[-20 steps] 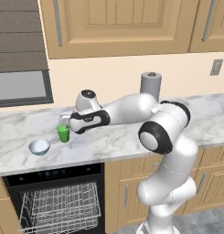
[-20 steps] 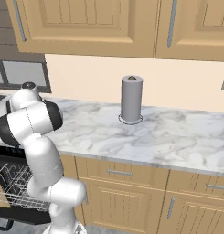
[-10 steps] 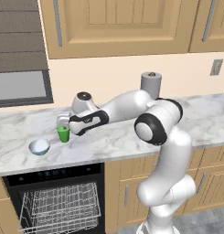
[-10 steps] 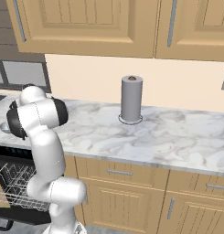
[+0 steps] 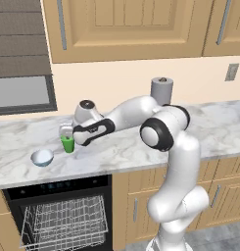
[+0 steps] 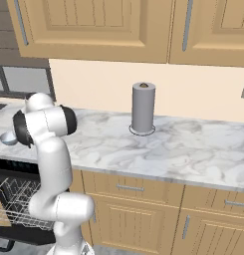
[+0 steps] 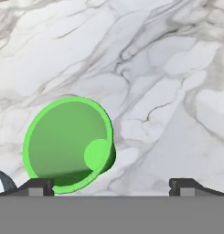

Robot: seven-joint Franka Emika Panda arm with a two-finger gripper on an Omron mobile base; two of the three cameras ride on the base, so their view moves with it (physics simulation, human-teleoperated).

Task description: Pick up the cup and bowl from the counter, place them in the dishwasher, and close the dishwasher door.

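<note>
Hand view: pincer (image 7: 111,185) released above the cup (image 7: 67,144).
Its tips stand wide apart; the green cup sits upright on the marble table (image 7: 159,68), beside the left tip.

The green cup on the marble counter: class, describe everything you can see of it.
The small bright green plastic-looking cup has no handle and tapers slightly to a smaller round base. It stands upright on the white grey-veined marble counter, right of the pale bowl and apart from it. The hand view looks down into its empty inside. The open gripper hangs just above it; contact cannot be told.
</note>
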